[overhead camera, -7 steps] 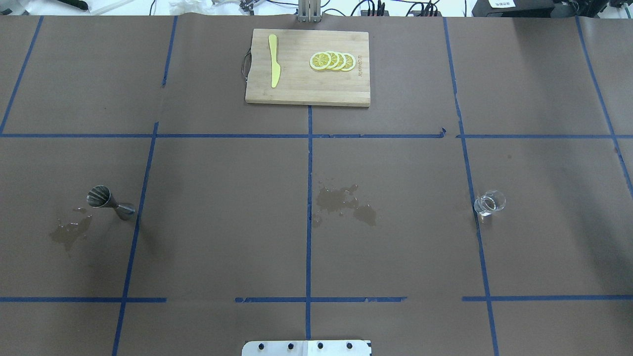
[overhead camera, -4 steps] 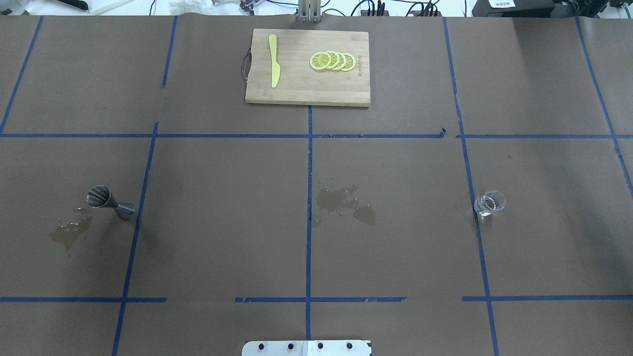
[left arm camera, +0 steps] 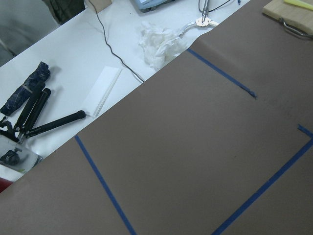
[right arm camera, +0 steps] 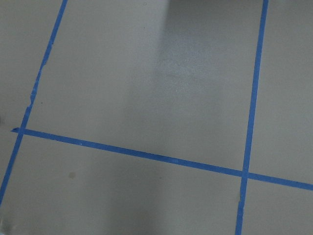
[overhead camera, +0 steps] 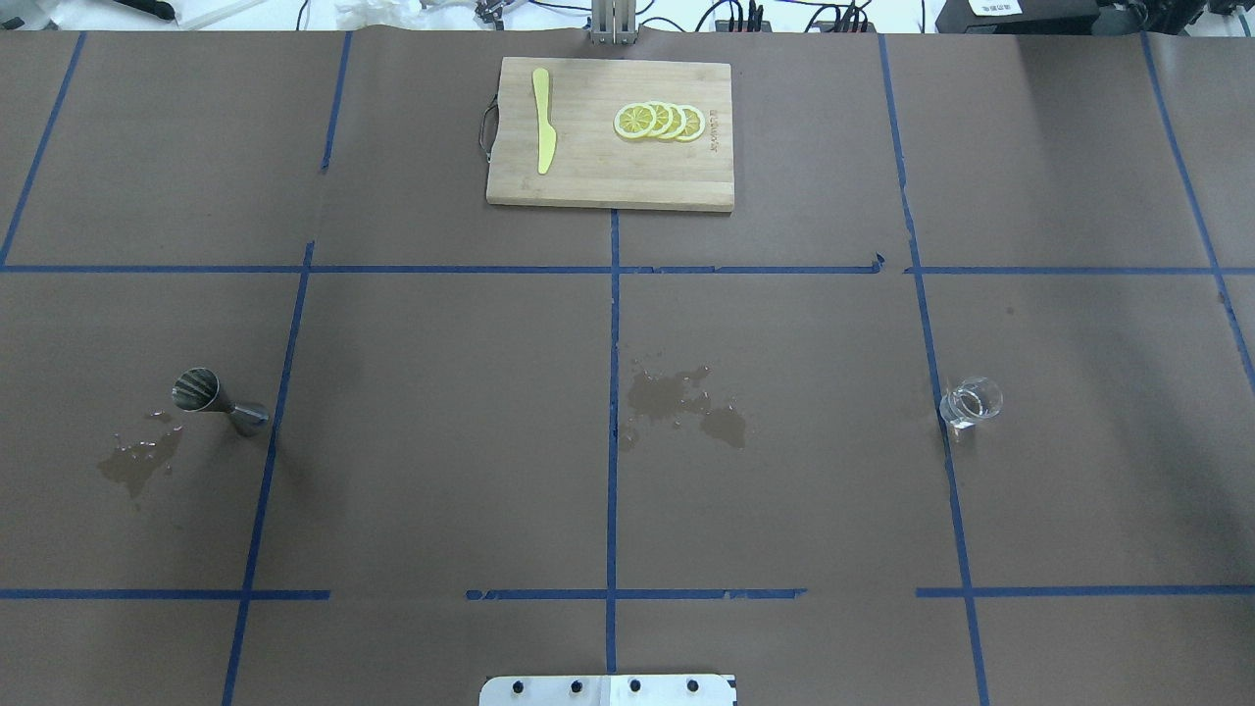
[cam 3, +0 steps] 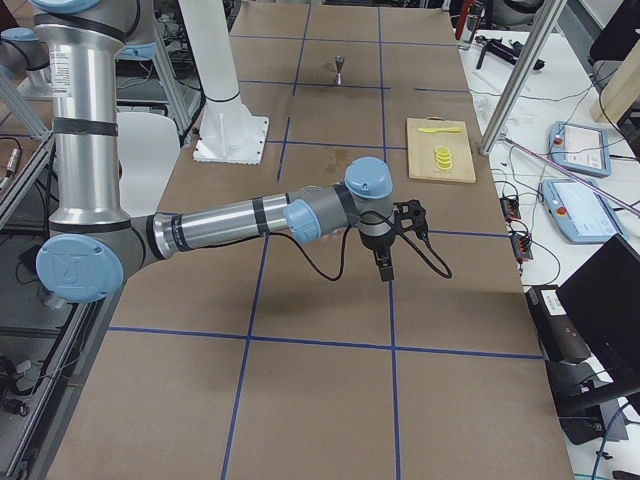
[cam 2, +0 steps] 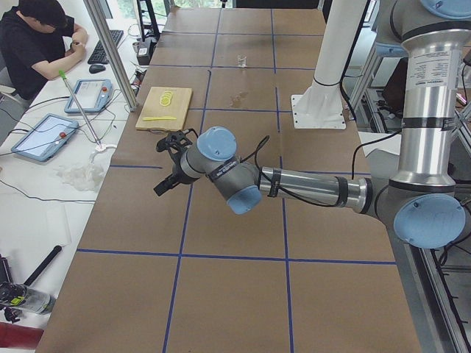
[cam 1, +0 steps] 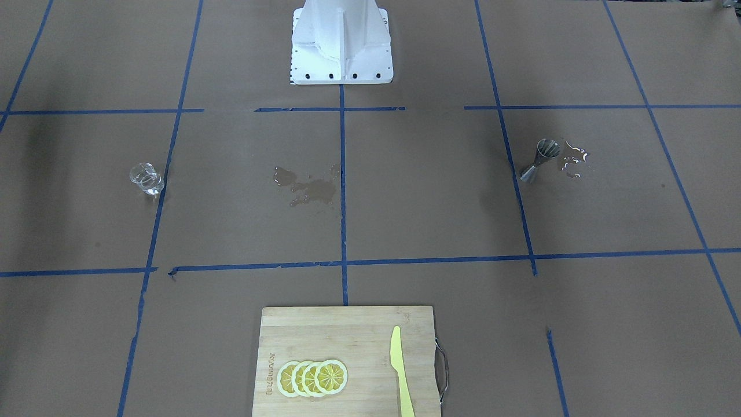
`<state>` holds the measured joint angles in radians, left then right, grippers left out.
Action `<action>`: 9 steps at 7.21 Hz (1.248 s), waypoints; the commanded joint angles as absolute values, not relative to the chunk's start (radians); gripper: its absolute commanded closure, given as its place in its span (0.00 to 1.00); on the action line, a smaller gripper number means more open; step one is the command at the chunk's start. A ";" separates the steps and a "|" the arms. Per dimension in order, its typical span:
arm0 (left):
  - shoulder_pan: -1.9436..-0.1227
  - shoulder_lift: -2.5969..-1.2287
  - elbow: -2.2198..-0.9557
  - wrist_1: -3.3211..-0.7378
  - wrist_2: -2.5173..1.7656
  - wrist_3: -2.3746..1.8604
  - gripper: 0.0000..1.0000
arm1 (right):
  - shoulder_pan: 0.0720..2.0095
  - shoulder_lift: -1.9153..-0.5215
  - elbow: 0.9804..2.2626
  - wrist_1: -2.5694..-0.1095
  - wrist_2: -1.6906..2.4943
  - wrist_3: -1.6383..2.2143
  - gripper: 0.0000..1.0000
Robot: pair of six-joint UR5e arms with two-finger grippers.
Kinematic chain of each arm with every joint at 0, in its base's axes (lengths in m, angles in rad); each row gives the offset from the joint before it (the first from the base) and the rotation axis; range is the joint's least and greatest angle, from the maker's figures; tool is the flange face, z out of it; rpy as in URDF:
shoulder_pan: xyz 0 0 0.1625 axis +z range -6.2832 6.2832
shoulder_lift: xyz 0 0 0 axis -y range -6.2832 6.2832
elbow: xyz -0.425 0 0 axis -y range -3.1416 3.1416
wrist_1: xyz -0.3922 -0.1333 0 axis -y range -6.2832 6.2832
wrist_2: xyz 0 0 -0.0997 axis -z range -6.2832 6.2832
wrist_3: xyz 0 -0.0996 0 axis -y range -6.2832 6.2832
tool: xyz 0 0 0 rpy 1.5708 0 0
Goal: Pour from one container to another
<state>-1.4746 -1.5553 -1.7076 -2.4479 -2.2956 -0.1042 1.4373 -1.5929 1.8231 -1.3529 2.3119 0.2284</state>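
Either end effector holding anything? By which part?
Nothing visibly held. The glass cup and jigger stand free on the table; left end effector and right end effector hang away from both.

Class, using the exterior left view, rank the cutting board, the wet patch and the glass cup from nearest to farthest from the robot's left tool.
Measured from the left tool:
1. cutting board: just beyond the tool, on the operators' side.
2. wet patch: farther along, around the middle of the brown surface.
3. glass cup: farthest, towards the far end.
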 commanded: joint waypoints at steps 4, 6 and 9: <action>-1.151 -1.392 -2.013 -2.606 -1.877 -0.665 0.00 | 1.437 -1.612 1.822 -1.353 2.312 0.232 0.00; -0.967 -1.355 -2.022 -2.697 -1.603 -0.814 0.00 | 1.437 -1.620 1.825 -1.351 2.313 0.232 0.00; -0.691 -1.341 -2.025 -2.721 -1.129 -0.932 0.00 | 1.437 -1.631 1.829 -1.351 2.313 0.232 0.00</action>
